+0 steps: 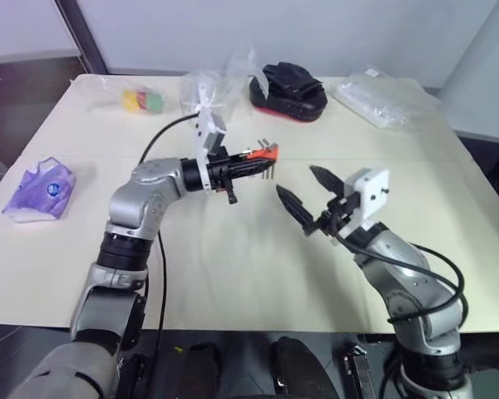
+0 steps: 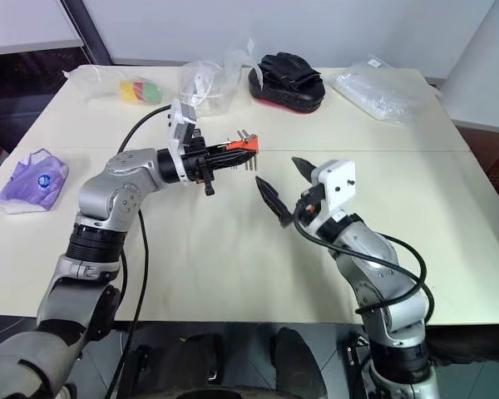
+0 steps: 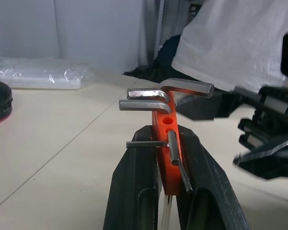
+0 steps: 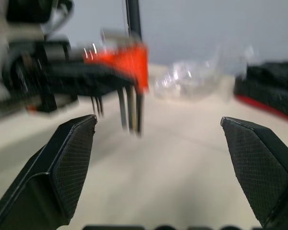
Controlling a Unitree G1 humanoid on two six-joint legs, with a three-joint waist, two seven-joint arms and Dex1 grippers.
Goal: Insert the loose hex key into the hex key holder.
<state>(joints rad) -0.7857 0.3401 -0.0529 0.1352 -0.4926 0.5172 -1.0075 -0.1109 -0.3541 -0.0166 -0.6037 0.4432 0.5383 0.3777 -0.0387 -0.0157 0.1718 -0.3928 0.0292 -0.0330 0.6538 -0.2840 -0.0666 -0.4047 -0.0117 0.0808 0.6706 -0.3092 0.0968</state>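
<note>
- Cream table (image 1: 233, 274) under both arms; black pad with red edge (image 1: 289, 93) and clear plastic bags (image 1: 382, 98) well beyond the claws at the far edge; purple packet (image 1: 40, 191) far out past the left arm.
- Left gripper (image 1: 248, 165) level, pointing toward the right arm, jaws clamped shut on the hex key holder (image 3: 166, 155); orange-red block upright between the two black fingers (image 3: 134, 191).
- Right gripper (image 1: 303, 199) near the holder but apart from it, just below and beside it, jaws spread wide, nothing between the pads (image 4: 72, 158).
- Several grey keys seated in the holder: bent heads (image 3: 149, 98) above the block, straight ends (image 4: 129, 115) hanging beneath, in front of the right claw.
- No separate loose hex key anywhere on the table or in either claw; probably one of the seated keys, which one cannot be told.
- Step judged: insertion made or just finishing, empty claw standing clear of the block.
- Next move likely calls for a check that the key sits fully home, perhaps a press on its head, then setting the holder down.
- Purple packet carries a round blue mark, unreadable; no other writing legible.
</note>
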